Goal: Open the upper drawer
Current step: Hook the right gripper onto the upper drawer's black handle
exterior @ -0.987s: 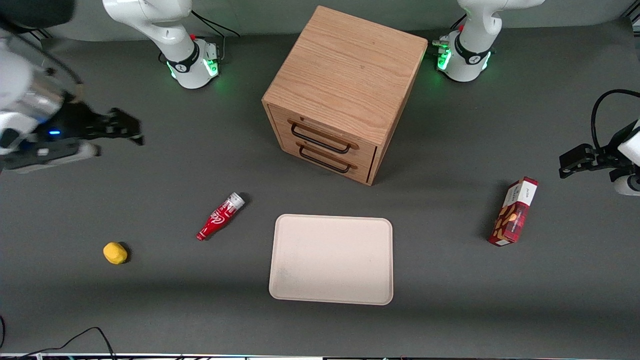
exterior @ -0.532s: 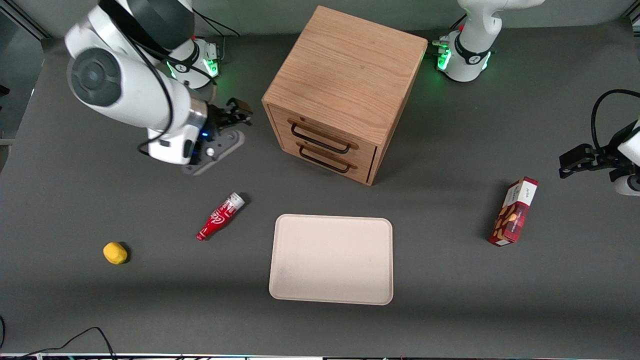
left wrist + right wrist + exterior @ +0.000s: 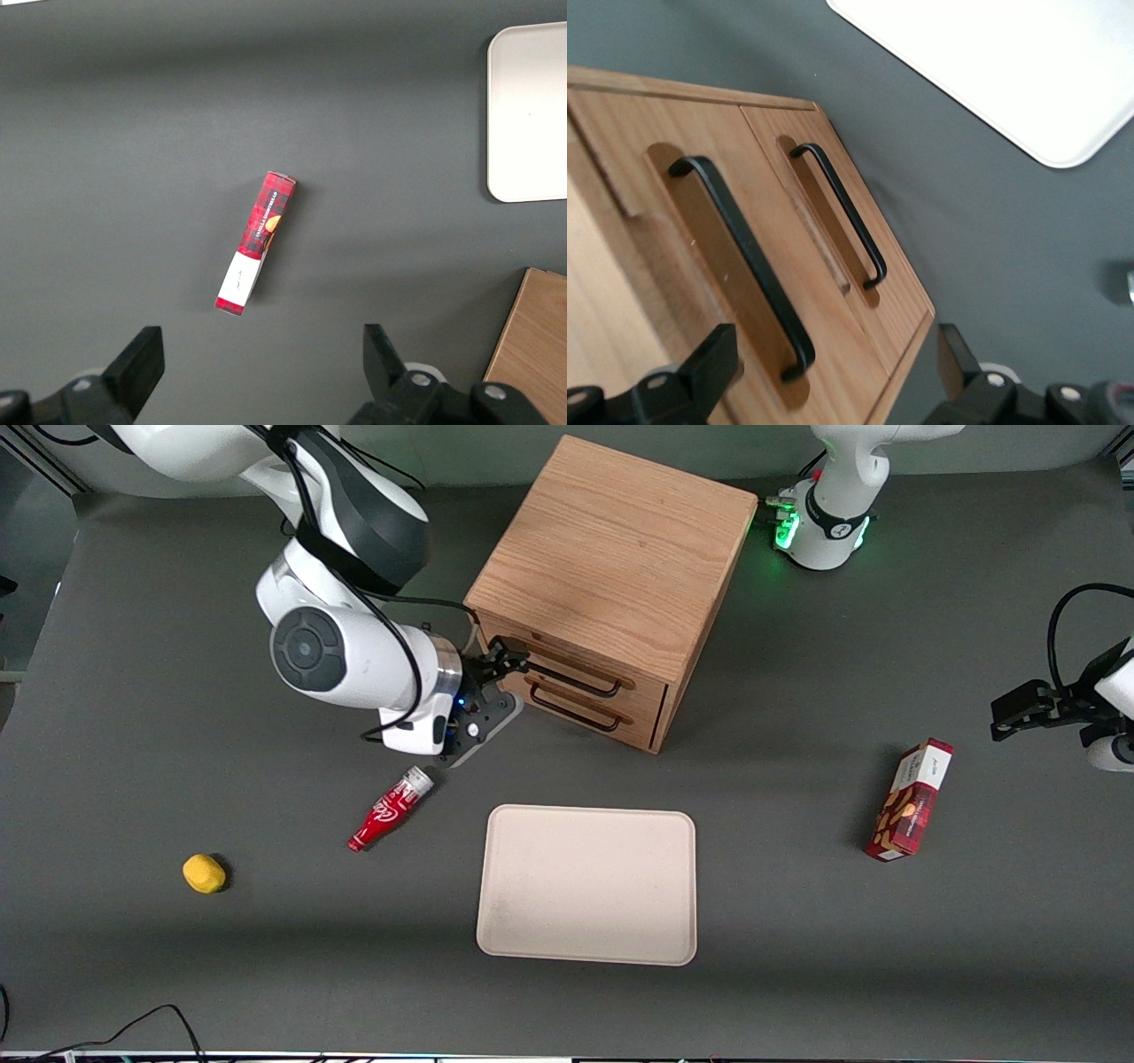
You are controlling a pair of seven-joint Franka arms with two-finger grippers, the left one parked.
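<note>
The oak box cabinet (image 3: 611,549) stands in the table's middle, both drawers shut. The upper drawer (image 3: 642,689) has a long black wire handle (image 3: 567,673); the identical lower drawer's handle (image 3: 574,711) is just under it. My right gripper (image 3: 507,657) is at the upper handle's end toward the working arm, in front of the drawer face. In the right wrist view the gripper (image 3: 833,359) is open, its fingers (image 3: 713,359) wide apart, with the end of the upper handle (image 3: 744,266) between them and untouched. The lower handle (image 3: 842,217) lies beside it.
A cream tray (image 3: 586,884) lies nearer the front camera than the cabinet, also in the right wrist view (image 3: 1010,62). A red bottle (image 3: 391,809) lies just below my wrist. A yellow lump (image 3: 204,873) is toward the working arm's end. A red carton (image 3: 912,799) lies toward the parked arm's end.
My right arm has swung in from the working arm's end of the table to the cabinet front, bringing the gripper to the upper handle. Drawers and other objects have not moved.
</note>
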